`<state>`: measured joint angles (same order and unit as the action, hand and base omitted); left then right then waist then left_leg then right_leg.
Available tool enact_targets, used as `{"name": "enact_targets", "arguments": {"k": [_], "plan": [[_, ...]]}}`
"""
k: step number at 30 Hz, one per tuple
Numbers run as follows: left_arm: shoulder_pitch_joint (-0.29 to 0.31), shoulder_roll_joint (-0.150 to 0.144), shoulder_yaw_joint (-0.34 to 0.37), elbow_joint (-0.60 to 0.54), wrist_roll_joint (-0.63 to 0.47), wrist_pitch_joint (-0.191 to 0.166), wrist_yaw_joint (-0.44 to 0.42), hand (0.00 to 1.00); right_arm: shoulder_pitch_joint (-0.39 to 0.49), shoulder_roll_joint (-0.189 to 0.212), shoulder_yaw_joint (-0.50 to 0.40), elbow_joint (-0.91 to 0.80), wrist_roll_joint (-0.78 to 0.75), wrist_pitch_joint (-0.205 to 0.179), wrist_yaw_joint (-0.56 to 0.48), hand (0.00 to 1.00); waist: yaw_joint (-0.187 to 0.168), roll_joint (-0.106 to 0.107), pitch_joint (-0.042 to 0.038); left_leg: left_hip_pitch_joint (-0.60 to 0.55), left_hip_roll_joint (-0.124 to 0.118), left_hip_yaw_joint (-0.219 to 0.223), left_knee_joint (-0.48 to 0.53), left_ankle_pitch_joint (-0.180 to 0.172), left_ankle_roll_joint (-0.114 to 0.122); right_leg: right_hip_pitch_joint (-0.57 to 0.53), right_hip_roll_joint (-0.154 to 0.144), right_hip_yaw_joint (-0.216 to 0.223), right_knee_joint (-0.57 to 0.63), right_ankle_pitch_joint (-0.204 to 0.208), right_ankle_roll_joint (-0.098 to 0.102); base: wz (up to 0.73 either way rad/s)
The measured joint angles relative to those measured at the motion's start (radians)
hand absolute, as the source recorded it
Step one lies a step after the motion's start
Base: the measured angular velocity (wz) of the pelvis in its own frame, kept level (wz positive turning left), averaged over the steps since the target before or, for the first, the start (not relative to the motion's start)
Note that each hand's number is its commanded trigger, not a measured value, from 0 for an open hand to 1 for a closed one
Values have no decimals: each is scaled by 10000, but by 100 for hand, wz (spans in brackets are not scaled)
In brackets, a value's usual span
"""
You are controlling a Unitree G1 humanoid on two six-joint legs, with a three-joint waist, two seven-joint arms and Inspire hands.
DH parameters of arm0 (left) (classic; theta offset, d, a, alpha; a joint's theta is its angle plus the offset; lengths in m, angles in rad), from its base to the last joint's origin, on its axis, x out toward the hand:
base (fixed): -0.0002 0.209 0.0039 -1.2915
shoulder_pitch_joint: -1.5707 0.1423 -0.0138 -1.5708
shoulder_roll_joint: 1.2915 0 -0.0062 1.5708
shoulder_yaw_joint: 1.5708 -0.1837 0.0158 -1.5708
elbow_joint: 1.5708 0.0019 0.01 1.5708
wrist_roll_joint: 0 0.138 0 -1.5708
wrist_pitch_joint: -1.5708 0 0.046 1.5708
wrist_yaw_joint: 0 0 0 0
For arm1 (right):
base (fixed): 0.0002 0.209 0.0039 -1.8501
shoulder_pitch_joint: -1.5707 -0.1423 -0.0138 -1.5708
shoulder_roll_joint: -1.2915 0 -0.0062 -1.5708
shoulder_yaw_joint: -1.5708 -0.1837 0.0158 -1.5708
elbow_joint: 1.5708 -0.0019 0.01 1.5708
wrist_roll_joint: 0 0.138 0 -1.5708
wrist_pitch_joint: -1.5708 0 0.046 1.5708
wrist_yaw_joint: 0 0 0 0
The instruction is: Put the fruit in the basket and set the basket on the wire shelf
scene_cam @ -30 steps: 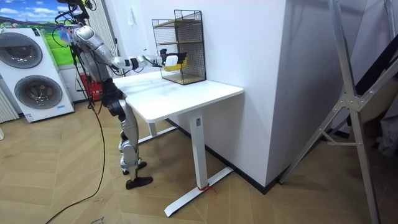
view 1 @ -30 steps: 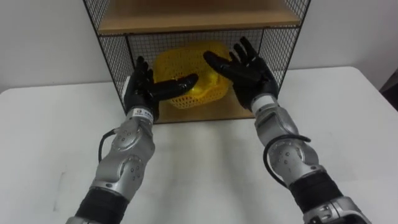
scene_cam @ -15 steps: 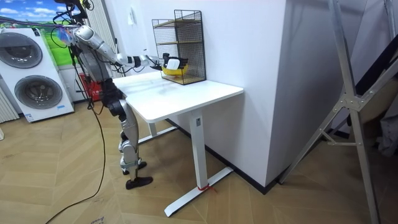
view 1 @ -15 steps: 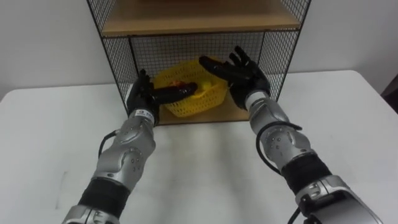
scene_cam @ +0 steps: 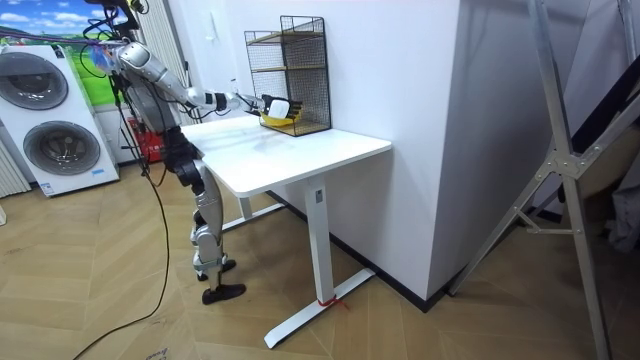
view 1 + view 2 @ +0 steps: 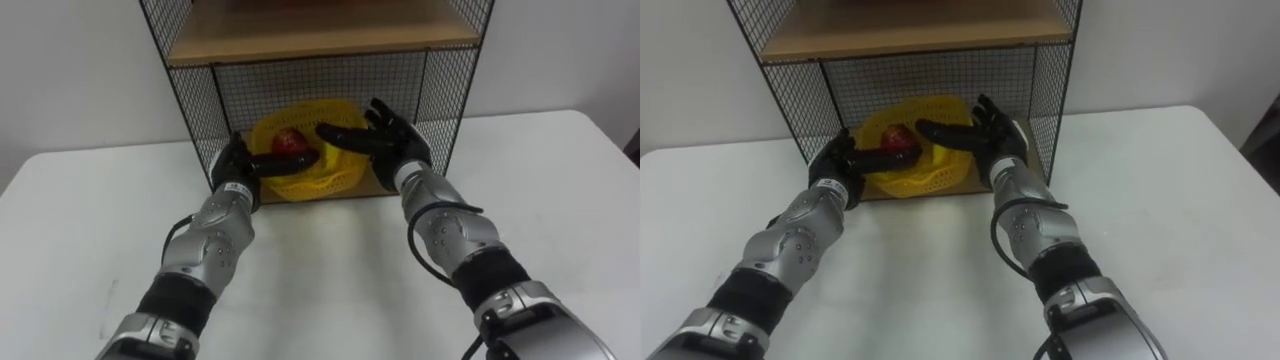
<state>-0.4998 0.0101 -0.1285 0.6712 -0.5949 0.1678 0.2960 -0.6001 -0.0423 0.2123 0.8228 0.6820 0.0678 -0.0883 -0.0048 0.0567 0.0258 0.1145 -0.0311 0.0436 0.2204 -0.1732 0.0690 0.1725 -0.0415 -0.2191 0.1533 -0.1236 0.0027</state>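
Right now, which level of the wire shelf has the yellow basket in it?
The bottom level, beneath the wooden board; the basket is there between the left hand and right hand.

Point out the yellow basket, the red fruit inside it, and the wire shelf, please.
basket (image 6: 305,183): left eye view, on its front mesh wall.
fruit (image 6: 290,140): left eye view, on its red top.
wire shelf (image 6: 320,42): left eye view, on its upper wooden board.

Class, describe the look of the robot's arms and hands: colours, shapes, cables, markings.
The left hand and right hand are black with slim fingers. The left arm and right arm have rounded silver shells, then black segments nearer the elbow. A black cable loops beside each forearm; a small white tag sits at the left wrist.
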Motion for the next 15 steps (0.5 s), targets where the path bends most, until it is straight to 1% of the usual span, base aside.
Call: {"name": "enact_targets", "arguments": {"k": [2,5,9,11,13,14,15], "plan": [[18,26,-2,15,-13,0,-95,0,40,-8,0,97,-193,0,106,0,1,3,-4,38,1,15,-3,27,3,8,0,43,21,4,0,-2],[47,65,-11,26,-14,3,-197,0,198,-20,8,226,-186,8,206,0,10,16,-68,69,9,57,-93,26,2,12,3,86,28,4,0,-5],[66,108,-19,181,-24,5,-313,0,395,-51,6,231,-159,11,374,0,5,1,-88,153,5,103,-193,71,-2,29,-37,120,47,4,0,-2],[76,128,-14,202,-21,15,-386,0,459,-65,3,232,-182,11,413,0,1,-44,-128,154,7,104,-189,72,-3,24,-59,121,55,2,-1,0],[78,219,-16,201,-7,16,-455,0,607,-106,-11,232,-176,12,572,0,-24,-116,-187,155,7,114,-172,72,-3,30,-59,127,60,2,-1,0],[78,246,-18,201,-4,16,-456,0,654,-120,-9,232,-181,18,595,0,-27,-139,-204,156,7,115,-171,72,-3,30,-59,127,65,2,-1,0],[78,302,-18,201,-3,16,-458,0,742,-166,-8,232,-182,117,637,0,-29,-170,-229,166,8,117,-169,72,-2,35,-61,129,83,3,-1,0]]}}
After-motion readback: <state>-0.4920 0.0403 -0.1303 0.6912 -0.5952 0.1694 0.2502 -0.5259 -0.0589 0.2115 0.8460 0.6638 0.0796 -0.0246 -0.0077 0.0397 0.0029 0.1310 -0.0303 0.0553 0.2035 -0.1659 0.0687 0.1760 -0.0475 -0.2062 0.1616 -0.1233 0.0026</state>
